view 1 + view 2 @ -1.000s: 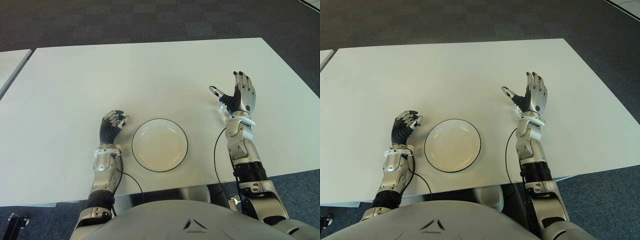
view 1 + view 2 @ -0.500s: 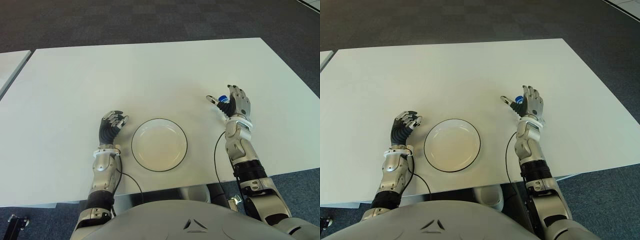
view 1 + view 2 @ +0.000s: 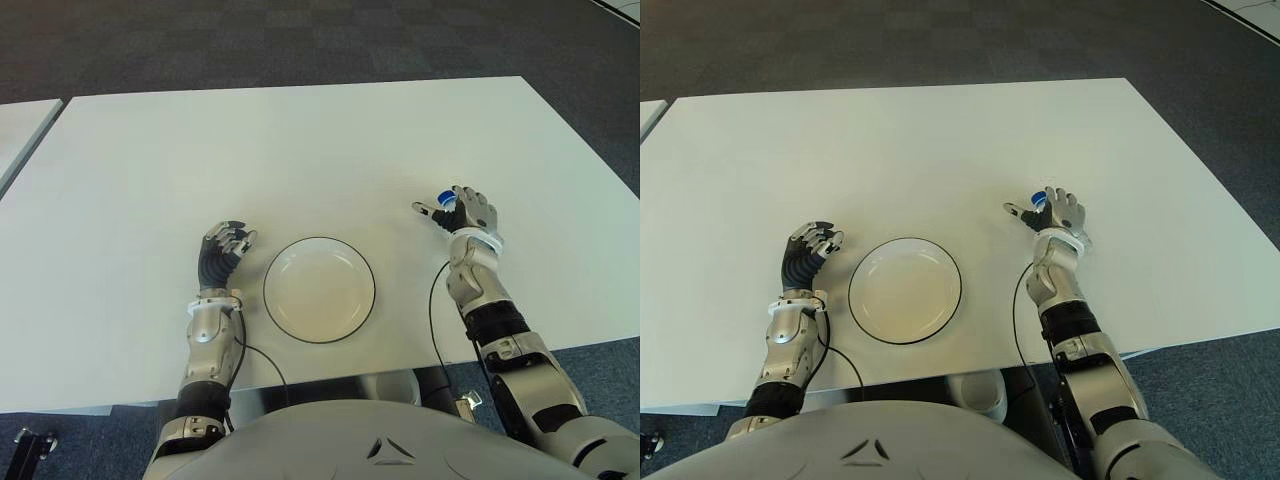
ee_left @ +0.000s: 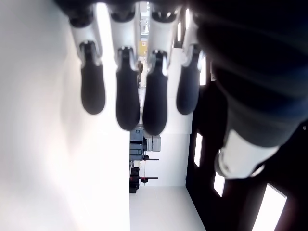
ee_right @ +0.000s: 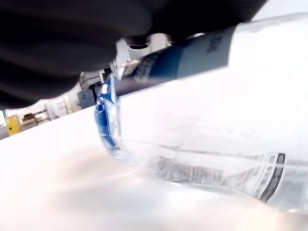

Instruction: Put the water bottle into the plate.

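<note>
- My left hand (image 3: pixel 226 245) sits just left of the plate (image 3: pixel 319 290), as it did a second ago. Its own wrist view shows the fingers (image 4: pixel 128 94) curled with nothing in them. I'm leaving it idle.
- The plate is unmoved near the front edge of the worktop (image 3: pixel 300 150), and there is nothing in it. The task is not yet started at that end.
- My right hand (image 3: pixel 462 212) is what has changed. A second ago it was raised, palm open and fingers spread above the worktop, well right of the plate. Now it has come down low and the fingers are still open around the bottle (image 3: pixel 1038 198).
- Only the bottle's blue cap shows in the eye views, peeking out at the hand's far side. The right wrist view shows its clear body and blue label (image 5: pixel 192 57) right up against the palm, low to the worktop. I can't tell whether it stands or lies.
- I read the hand as placed round the bottle, but the grip is not yet closed.
- My judgement: the reach is done and the grasp comes next. What remains after that is the lift, a carry left to the plate, and the release. The smooth, clear body could slip if I lift before the fingers are seated.
</note>
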